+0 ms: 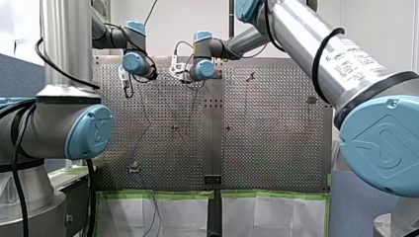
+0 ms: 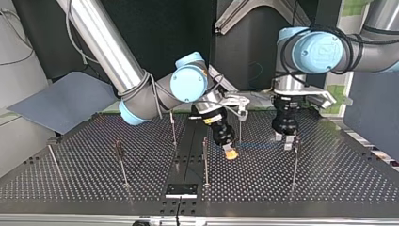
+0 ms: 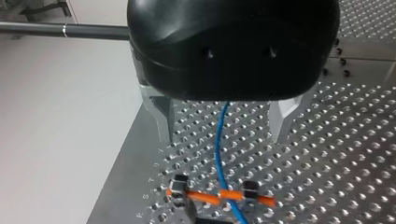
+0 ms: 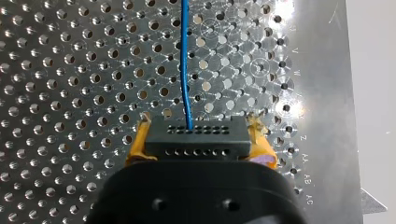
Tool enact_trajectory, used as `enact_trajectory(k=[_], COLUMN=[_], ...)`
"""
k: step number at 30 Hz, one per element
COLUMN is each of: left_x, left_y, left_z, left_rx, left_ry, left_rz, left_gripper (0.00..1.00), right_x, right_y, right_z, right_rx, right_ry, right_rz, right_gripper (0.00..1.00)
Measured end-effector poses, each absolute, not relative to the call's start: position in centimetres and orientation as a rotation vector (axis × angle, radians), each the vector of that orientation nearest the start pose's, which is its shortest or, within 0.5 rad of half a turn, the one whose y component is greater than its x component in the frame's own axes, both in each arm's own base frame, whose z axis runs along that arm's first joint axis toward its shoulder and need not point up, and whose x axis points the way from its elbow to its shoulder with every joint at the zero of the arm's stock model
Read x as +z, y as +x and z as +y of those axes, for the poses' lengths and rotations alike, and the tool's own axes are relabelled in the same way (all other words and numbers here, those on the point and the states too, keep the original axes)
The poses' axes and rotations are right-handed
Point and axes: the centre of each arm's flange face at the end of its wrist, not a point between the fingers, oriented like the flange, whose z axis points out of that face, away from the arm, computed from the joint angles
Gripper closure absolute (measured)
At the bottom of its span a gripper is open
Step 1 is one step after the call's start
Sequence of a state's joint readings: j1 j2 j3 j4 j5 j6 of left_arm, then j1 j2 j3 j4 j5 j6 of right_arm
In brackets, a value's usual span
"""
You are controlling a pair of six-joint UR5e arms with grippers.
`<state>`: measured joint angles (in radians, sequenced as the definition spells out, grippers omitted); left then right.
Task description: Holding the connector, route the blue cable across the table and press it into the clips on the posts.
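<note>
Clamping the black connector (image 4: pixel 196 142) between its yellow pads (image 4: pixel 137 142), the right gripper (image 4: pixel 198 128) hangs over the table (image 4: pixel 70 70). The blue cable (image 4: pixel 185 60) leaves the connector's front face and runs straight ahead above the perforated plate. In the top view, the right gripper (image 2: pixel 229 151) is tilted with its yellow tip above the table near the middle. A faint blue line runs from it toward the left gripper (image 2: pixel 288 141) at the view's right. The left gripper stands upright, just beside the top of a post (image 2: pixel 294 169). In the left wrist view, the metal fingers (image 3: pixel 161 121) are spread wide and hold nothing. The cable (image 3: pixel 217 154) passes through the gap of the left gripper (image 3: pixel 223 123), touching neither finger. Ahead of the fingers the cable reaches a clip (image 3: pixel 180 186), crossing its orange bar (image 3: pixel 205 197) between two black blocks (image 3: pixel 250 189). I cannot tell whether it is seated in the clip. In the front view, both grippers work at the far side of the table, left gripper (image 1: pixel 127 83) and right gripper (image 1: pixel 179 69) near each other.
</note>
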<state>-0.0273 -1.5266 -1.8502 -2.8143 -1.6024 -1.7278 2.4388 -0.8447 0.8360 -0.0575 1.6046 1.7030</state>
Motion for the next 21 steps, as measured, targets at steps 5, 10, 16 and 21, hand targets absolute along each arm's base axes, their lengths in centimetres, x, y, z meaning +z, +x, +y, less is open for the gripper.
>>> enact_trajectory(k=[5, 10, 16, 21], left_x=[40.4, 39.5, 38.7, 38.6], left_y=[47.2, 48.3, 49.6, 49.8], left_z=[-14.7, -15.2, -15.2, -15.1], left_rx=[-0.133, -0.122, -0.101, -0.09], left_ry=[-0.117, -0.115, -0.129, -0.145], left_rz=[1.471, 1.489, 1.486, 1.484], left_gripper=[0.0, 0.0, 0.0, 0.25], right_x=[39.1, 39.1, 39.1, 39.1], right_y=[67.9, 67.9, 67.7, 67.4], right_z=[-40.5, -40.5, -40.9, -41.3], right_rx=[-2.556, -2.556, -2.556, -2.555], right_ry=[-2.27, -2.267, -2.266, -2.268], right_rz=[1.057, 1.059, 1.065, 1.076], right_gripper=[1.0, 1.0, 1.0, 1.0])
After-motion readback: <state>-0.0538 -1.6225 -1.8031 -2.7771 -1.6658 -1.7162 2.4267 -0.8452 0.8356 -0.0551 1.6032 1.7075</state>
